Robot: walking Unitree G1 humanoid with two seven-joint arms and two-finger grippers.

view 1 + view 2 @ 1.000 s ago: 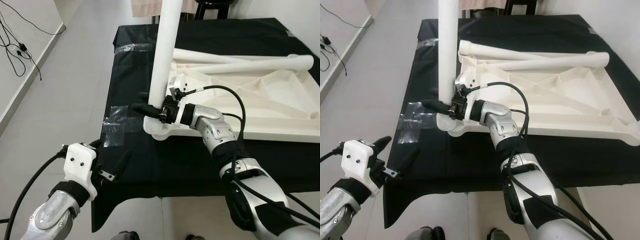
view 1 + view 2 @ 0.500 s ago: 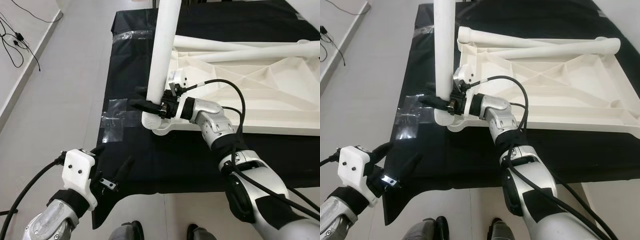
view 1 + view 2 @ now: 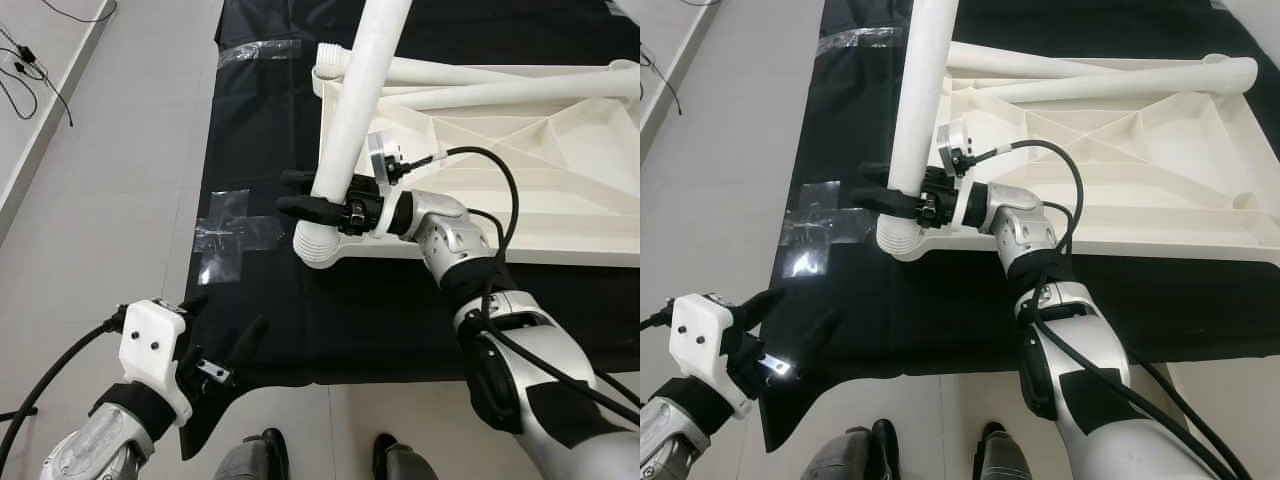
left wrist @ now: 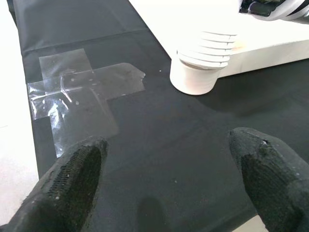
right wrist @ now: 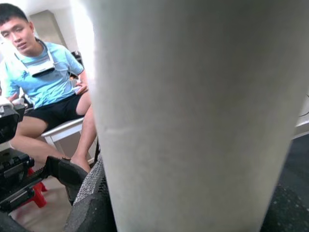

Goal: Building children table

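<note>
right gripper (image 3: 305, 195) fingers clamped on tilted white leg (image 3: 352, 110), left gripper (image 3: 225, 335) fingers spread above black cloth (image 3: 260, 130)

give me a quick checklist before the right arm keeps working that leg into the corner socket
1. Right gripper closed around the white leg low down, near the socket: ok.
2. Leg foot sits in the corner socket of the upturned tabletop: ok, though seating depth cannot tell.
3. Leg upright: not ok, it tilts in the eye views.
4. Left gripper open and apart from the work, at the black cloth edge: ok.
5. Two spare legs lie on the tabletop, away from the gripper: ok.
6. Person seated beyond the table, away from the leg: ok.
</note>
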